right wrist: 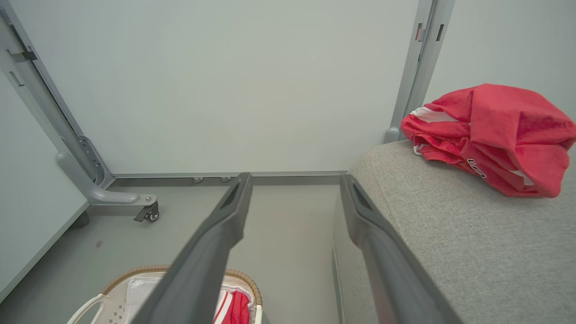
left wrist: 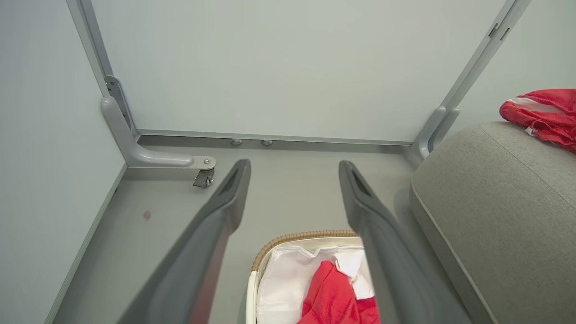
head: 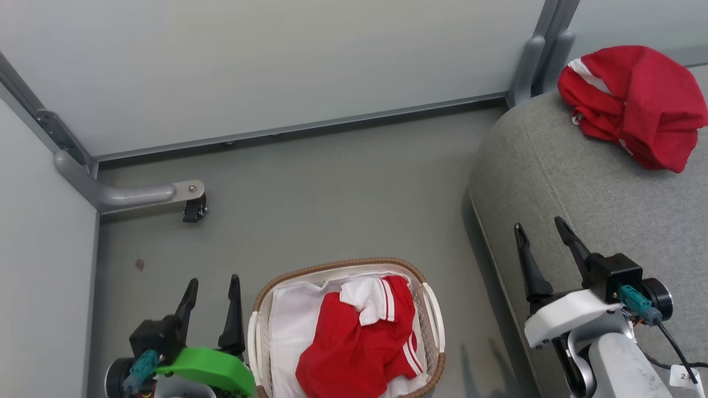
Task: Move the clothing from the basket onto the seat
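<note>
While both stand with fingers apart and empty, the left gripper (head: pixel 214 281) sits just beside the small oval white lattice basket with brown woven rim (head: pixel 343 264), which holds crumpled red clothing with white stripes (head: pixel 354 348). The right gripper (head: pixel 538 224) is at the edge of the large grey woven-fabric sofa seat (head: pixel 581 193); a second red garment (head: pixel 636 105) lies on it, well beyond the fingertips.

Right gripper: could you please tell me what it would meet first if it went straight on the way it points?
Probably the pale wall panel, low down. The right gripper points across the floor, close beside the seat and its rounded edge. Depth is unclear.
</note>
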`<state>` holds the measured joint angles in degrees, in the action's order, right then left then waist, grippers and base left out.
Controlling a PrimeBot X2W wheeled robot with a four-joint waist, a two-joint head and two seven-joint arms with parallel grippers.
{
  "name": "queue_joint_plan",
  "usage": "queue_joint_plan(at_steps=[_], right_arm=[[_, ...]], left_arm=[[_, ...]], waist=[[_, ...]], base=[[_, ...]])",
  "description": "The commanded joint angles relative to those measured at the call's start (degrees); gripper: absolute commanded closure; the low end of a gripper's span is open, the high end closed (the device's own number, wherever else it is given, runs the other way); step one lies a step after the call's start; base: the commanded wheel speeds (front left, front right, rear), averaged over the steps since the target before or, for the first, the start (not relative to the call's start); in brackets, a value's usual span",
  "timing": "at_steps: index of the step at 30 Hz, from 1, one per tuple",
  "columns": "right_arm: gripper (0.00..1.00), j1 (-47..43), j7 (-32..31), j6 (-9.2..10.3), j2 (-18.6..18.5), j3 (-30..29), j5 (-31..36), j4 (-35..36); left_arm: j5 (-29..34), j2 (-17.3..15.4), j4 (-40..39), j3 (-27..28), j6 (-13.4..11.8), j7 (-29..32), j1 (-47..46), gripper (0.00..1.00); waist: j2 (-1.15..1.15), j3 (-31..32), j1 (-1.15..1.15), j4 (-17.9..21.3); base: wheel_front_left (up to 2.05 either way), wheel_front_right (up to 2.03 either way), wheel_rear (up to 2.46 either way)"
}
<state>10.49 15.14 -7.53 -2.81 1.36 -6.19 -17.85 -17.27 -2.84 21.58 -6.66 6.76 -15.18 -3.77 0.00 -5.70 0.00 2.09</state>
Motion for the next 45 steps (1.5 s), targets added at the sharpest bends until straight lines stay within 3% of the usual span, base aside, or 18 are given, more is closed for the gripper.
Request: queue_joint_plan(at_steps=[1, 19, 33, 45], right_arm=[[0.0, 1.29, 0.02, 0.08, -0.16, -0.25, -0.54, 0.48], [0.0, 13.85, 0.02, 0.08, -0.11, -2.48, -1.51, 7.74], [0.0, 17.8, 0.02, 0.08, -0.11, -0.9, -4.88, 11.03], [0.0, 20.47, 0.02, 0.08, -0.12, 0.89, -7.35, 13.29]], left_arm=[[0.59, -0.1, 0.43, -0.54, 0.26, 0.05, -2.05, 0.0], [2.79, -0.23, 17.03, -14.87, 0.82, 0.05, -25.18, 0.0], [-1.17, -0.26, 33.94, -31.45, 0.79, 2.34, -37.03, 0.0], [-0.87, -0.97, 43.94, -34.62, -0.42, 2.35, -44.78, 0.0]], waist=[[0.0, -3.45, 0.0, 1.05], [0.0, -28.84, 0.0, 9.52], [0.0, -39.03, 0.0, 13.63], [0.0, -45.01, 0.0, 16.13]], base=[[0.0, 0.0, 0.0], [0.0, 0.0, 0.0], [0.0, 0.0, 0.0], [0.0, 0.0, 0.0]])
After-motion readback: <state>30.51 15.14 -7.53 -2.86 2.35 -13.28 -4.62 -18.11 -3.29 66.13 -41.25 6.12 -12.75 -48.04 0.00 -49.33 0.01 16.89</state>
